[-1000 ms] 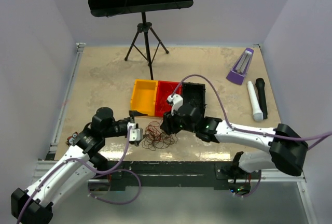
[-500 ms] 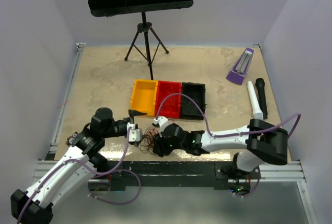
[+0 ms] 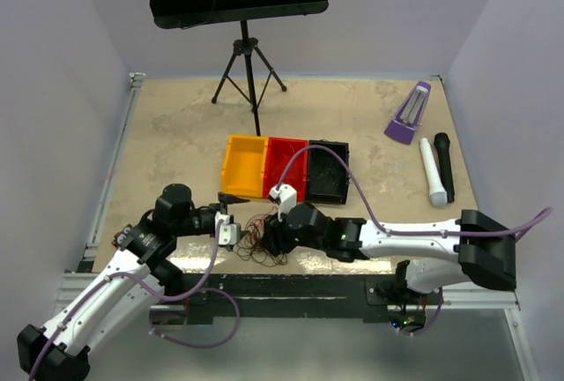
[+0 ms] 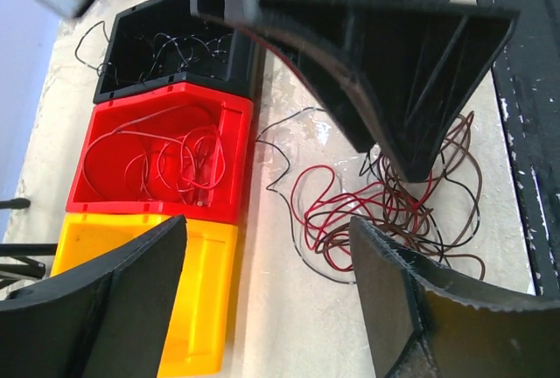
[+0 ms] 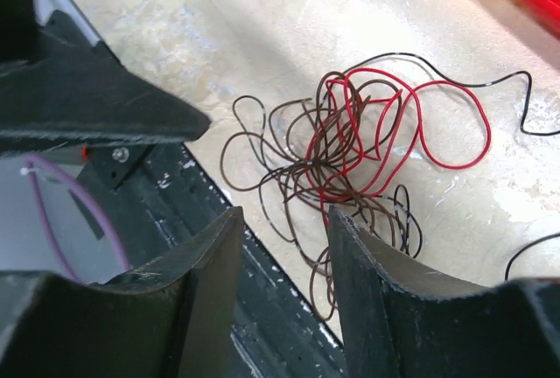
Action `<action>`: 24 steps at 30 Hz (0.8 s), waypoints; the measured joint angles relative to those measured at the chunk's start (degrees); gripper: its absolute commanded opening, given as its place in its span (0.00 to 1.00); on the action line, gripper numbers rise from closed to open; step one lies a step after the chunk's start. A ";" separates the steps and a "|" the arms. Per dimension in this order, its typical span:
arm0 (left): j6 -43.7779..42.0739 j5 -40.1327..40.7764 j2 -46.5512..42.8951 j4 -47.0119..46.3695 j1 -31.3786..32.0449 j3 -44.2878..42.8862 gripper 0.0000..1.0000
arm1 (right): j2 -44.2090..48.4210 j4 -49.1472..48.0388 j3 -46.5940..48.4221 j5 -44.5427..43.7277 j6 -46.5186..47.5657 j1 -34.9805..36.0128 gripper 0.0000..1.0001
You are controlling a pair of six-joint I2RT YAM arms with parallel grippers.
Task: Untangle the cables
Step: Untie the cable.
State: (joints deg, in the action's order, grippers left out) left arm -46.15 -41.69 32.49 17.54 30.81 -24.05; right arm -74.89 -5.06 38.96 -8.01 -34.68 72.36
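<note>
The cables (image 3: 257, 238) are a loose clump of thin red, brown and black wires on the table near its front edge. They show in the left wrist view (image 4: 385, 207) and the right wrist view (image 5: 350, 142). My left gripper (image 3: 233, 231) is open and empty just left of the clump (image 4: 271, 299). My right gripper (image 3: 273, 240) is open and empty, low over the clump's near right side (image 5: 284, 282), above the table's front edge. A red wire lies in the red bin (image 4: 157, 164) and black wire in the black bin (image 4: 175, 45).
A yellow bin (image 3: 245, 165), the red bin (image 3: 284, 168) and the black bin (image 3: 328, 172) stand in a row behind the clump. A music stand's tripod (image 3: 249, 72) is at the back. A white microphone (image 3: 432, 174), a black microphone (image 3: 443, 165) and a purple object (image 3: 408, 112) lie at right.
My right gripper has come from beside the bins down and forward to the clump, then shifted slightly back. The left arm has hardly moved.
</note>
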 measured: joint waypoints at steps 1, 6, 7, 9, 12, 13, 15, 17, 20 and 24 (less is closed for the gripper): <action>-0.17 -0.13 0.07 0.28 0.00 -0.13 0.75 | -0.96 0.26 0.59 -0.04 0.07 0.00 0.48; -1.07 -0.11 0.09 1.64 0.00 -0.68 0.76 | -6.21 0.79 1.44 0.04 0.76 -0.04 0.48; -1.20 -0.11 0.04 1.90 0.00 -0.81 0.76 | -6.58 0.92 1.44 0.02 1.09 -0.04 0.48; -1.40 -0.11 -0.31 2.21 0.00 -0.90 0.77 | -7.26 0.98 1.44 0.00 2.03 -0.04 0.46; -1.42 -0.13 -0.79 2.62 0.00 -0.94 0.77 | -8.37 1.20 1.46 -0.04 3.39 -0.04 0.34; -1.42 -0.13 -0.87 2.78 0.00 -1.01 0.77 | -8.76 1.22 1.49 -0.07 3.87 -0.04 0.28; -1.42 -0.11 -0.83 2.93 0.00 -1.22 0.77 | -9.49 1.16 1.57 -0.04 4.50 -0.04 0.16; -1.40 -0.13 -0.79 2.95 0.00 -1.31 0.79 | -9.88 1.11 1.68 -0.04 4.90 -0.04 0.01; -1.42 -0.13 -0.74 2.99 0.00 -1.36 0.91 | -9.92 1.16 2.16 -0.24 5.27 -0.04 0.00; -1.46 -0.50 -1.01 2.97 0.00 -1.36 0.95 | -6.71 1.70 2.45 -0.46 5.62 -0.04 0.00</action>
State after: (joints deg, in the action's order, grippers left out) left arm -47.62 -42.19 31.48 20.51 30.81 -25.41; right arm -81.60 -3.36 41.41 -8.47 -29.06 72.31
